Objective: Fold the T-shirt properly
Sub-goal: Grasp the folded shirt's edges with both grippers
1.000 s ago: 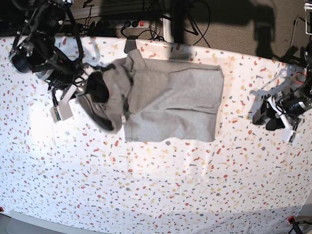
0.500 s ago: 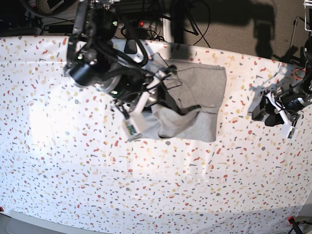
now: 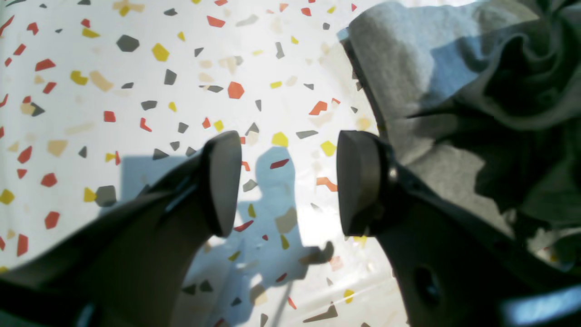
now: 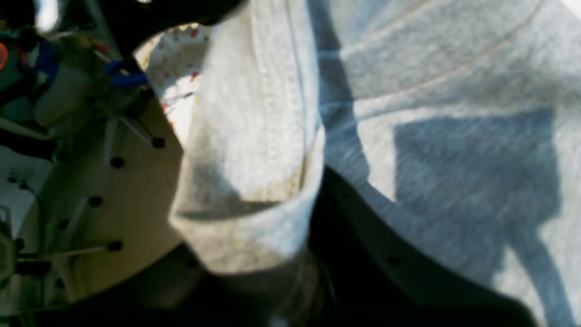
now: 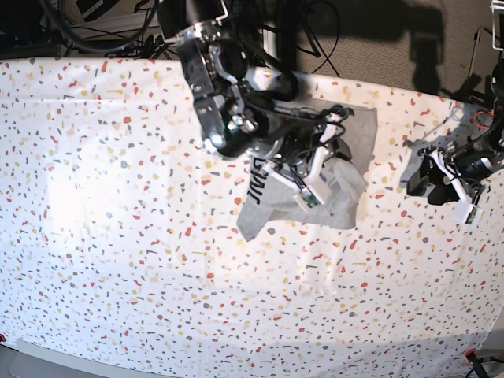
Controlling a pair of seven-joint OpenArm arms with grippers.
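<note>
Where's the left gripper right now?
In the base view the left gripper sits at the right edge, jaws open over the speckled tablecloth, apart from the T-shirt to its left.

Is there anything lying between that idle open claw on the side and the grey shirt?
Nothing visible. The left gripper hangs with its fingers apart over the bare speckled tablecloth. The edge of the T-shirt lies just beyond it, with only cloth between. The right gripper is shut on the T-shirt.
</note>
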